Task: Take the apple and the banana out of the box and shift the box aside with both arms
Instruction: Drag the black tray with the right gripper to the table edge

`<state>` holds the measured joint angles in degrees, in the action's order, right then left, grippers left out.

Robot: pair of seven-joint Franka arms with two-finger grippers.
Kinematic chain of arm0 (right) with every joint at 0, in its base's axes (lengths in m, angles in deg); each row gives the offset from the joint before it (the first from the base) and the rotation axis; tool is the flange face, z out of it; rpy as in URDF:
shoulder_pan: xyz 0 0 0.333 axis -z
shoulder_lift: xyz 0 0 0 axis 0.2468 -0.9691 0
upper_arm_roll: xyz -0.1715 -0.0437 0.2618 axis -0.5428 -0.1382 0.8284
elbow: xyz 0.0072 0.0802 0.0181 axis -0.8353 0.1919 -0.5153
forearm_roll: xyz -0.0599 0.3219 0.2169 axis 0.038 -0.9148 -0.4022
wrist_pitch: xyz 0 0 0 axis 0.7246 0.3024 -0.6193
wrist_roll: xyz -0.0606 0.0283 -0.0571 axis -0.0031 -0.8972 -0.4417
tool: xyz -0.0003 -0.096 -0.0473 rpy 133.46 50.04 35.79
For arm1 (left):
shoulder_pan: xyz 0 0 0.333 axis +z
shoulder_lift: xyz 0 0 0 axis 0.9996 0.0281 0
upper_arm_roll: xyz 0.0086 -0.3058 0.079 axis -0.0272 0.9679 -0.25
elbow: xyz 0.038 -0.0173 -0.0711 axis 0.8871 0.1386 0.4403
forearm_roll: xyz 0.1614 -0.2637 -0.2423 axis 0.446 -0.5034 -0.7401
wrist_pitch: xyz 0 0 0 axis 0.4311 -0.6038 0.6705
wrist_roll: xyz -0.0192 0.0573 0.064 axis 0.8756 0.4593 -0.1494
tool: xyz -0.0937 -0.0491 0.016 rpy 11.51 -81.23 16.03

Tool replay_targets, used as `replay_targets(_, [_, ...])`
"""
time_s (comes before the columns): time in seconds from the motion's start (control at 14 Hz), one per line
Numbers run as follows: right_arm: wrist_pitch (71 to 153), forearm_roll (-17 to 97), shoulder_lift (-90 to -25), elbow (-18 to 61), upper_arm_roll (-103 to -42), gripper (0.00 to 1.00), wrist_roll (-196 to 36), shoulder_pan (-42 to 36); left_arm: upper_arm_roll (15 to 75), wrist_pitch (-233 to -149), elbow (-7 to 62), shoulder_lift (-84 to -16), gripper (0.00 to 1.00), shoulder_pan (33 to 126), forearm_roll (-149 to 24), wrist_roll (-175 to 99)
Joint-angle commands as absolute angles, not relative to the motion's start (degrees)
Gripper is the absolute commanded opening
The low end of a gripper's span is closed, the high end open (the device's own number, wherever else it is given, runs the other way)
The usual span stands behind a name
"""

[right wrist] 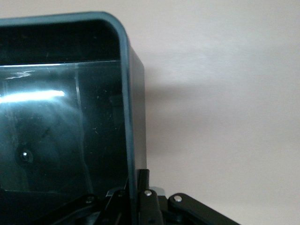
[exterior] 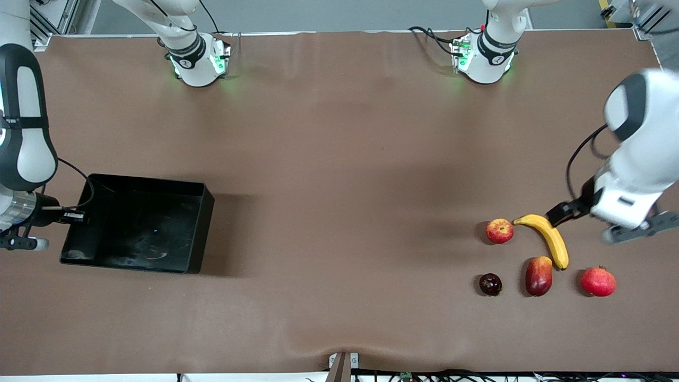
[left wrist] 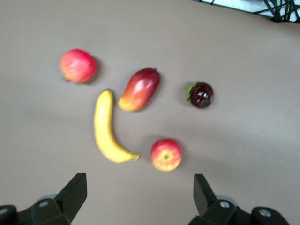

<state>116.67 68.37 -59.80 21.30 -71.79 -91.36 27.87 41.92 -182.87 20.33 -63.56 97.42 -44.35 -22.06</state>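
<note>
- Front view: the black box (exterior: pixel 139 223) is held above the brown surface (exterior: pixel 339 159) toward the right arm's end.
- Front view: the right end effector (exterior: pixel 71 216) sits at the box wall at the 9 o'clock side of the box, at rim height.
- Front view: the left end effector (exterior: pixel 559 214) is over the surface at the left arm's end, just at 2 o'clock from the stem end of the banana (exterior: pixel 546 237).
- Front view: the apple (exterior: pixel 499 231) lies just beside the banana's stem end, at 9 o'clock from it.
- Front view: nearer the camera lie a dark round fruit (exterior: pixel 490 284), a red-yellow mango (exterior: pixel 539 275) and a pomegranate (exterior: pixel 598 281); the mango is just beside the banana's lower tip.
- Left wrist view: the left end effector (left wrist: pixel 140 194) has its fingers spread wide and holds nothing; the banana (left wrist: pixel 107 129) and apple (left wrist: pixel 166 154) lie on the surface past the fingertips (left wrist: pixel 75 190).
- Left wrist view: the mango (left wrist: pixel 139 89), dark fruit (left wrist: pixel 201 94) and pomegranate (left wrist: pixel 78 65) lie apart from one another.
- Right wrist view: the right end effector (right wrist: pixel 133 194) is closed on the box (right wrist: pixel 65 108), its fingers pinching the thin wall on both faces; the box interior is glossy and holds no fruit.
</note>
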Motion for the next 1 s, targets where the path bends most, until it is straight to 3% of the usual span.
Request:
replay_targets(0.0, [119.00, 67.86, -62.18, 21.14, -70.26, 0.00, -96.65, 32.12, 42.34, -173.35, 15.17, -65.23, 1.00, 97.97, -45.30, -23.36])
replay_targets(0.57, [124.64, 66.45, -70.54, 17.36, -70.08, 0.00, -102.56, 35.64, 41.90, -161.19, 14.54, -73.93, 1.00, 97.62, -51.53, -27.12])
replay_targets(0.64, [124.64, 66.45, -70.54, 17.36, -70.08, 0.67, -102.73, 35.47, 41.20, -160.75, 14.97, -74.81, 1.00, 97.53, -52.67, -29.58])
replay_targets(0.71, [124.72, 66.45, -70.54, 17.36, -70.08, 1.00, -102.73, 35.38, 39.46, -160.13, 15.41, -75.86, 1.00, 97.01, -52.86, -31.78])
replay_targets(0.93, [124.46, 66.80, -69.75, 16.14, -70.08, 1.00, -104.92, 34.77, 35.14, -157.15, 15.77, -77.27, 1.00, 93.59, -54.44, -33.47])
